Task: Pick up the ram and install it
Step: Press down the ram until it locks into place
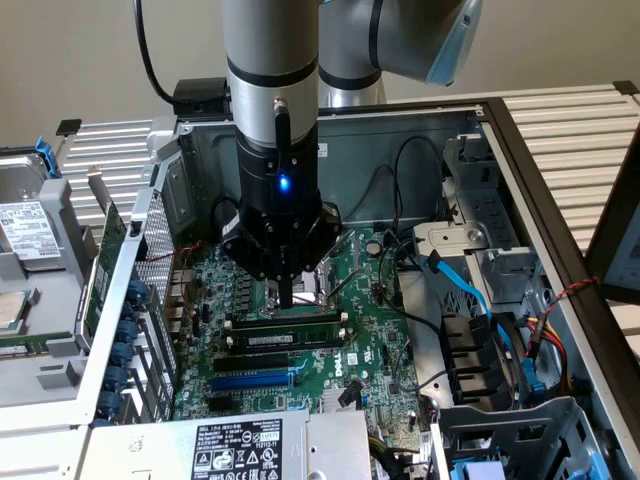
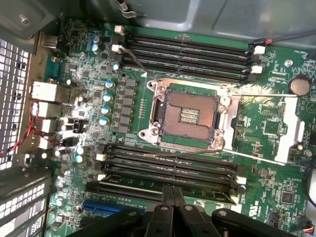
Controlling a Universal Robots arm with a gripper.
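The ram is a thin green stick with a white label. It stands on edge in one of the long black slots on the motherboard, below the processor socket. In the wrist view the ram lies along the slot nearest the fingers. My gripper hangs straight down inside the computer case, its two black fingers shut together with nothing between them. The fingertips sit over the middle of the ram. I cannot tell whether they touch it.
A blue expansion slot runs just past the ram. Black and blue cables and drive bays crowd the exterior view's right. The power supply lies at the front. The case's perforated wall stands at the exterior view's left.
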